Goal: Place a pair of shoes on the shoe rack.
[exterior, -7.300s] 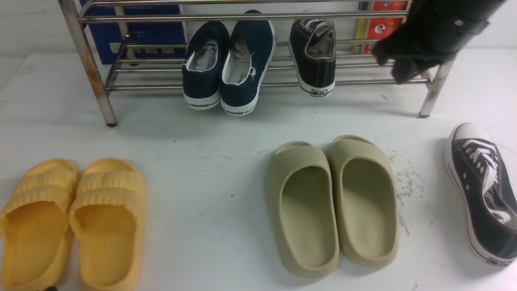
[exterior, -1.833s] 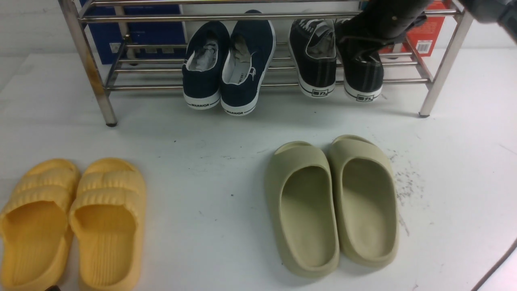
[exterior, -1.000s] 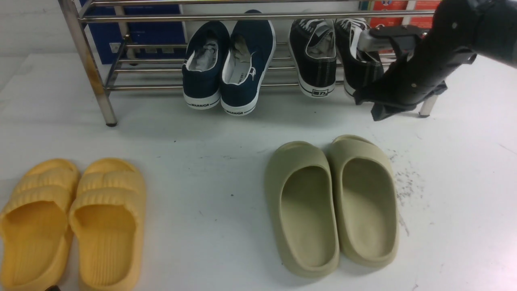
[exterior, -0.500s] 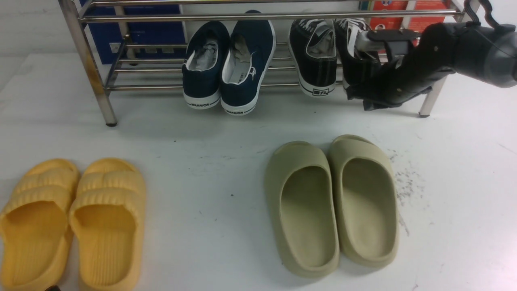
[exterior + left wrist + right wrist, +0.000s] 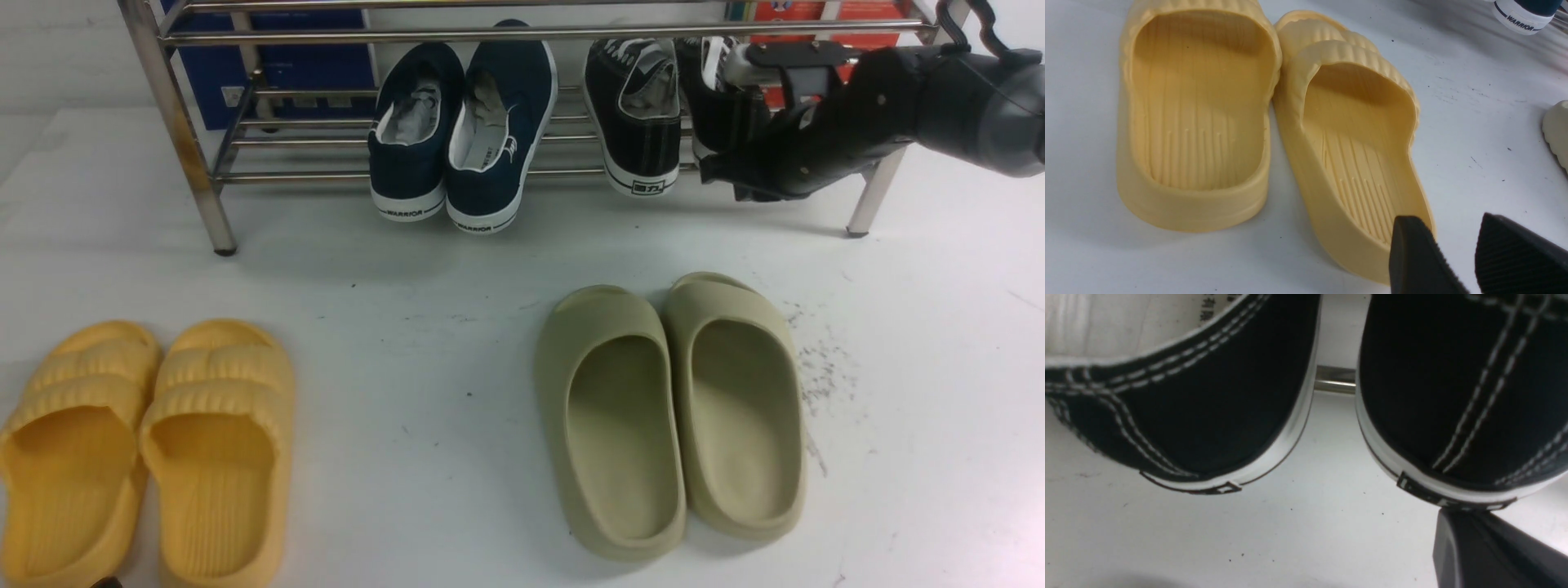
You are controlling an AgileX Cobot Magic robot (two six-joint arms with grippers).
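Two black canvas sneakers stand side by side on the steel shoe rack (image 5: 490, 34), heels toward me: the left one (image 5: 635, 114) and the right one (image 5: 720, 102). My right gripper (image 5: 722, 175) is shut, and its tip touches the heel sole of the right sneaker. In the right wrist view both heels show close up, the left sneaker (image 5: 1208, 408) and the right sneaker (image 5: 1453, 396), with the gripper (image 5: 1466, 526) under the right heel's label. My left gripper (image 5: 1447, 222) is open and empty, hovering beside a yellow slide.
Navy WARRIOR slip-ons (image 5: 457, 131) sit on the rack left of the black pair. Olive slides (image 5: 669, 408) lie on the white table in front. Yellow slides (image 5: 147, 441) lie front left, also seen in the left wrist view (image 5: 1208, 122). A blue box (image 5: 286, 73) stands behind the rack.
The right sneaker went from the table onto the rack. Over the last second my right gripper moved left and up against its heel. The left arm has not moved.
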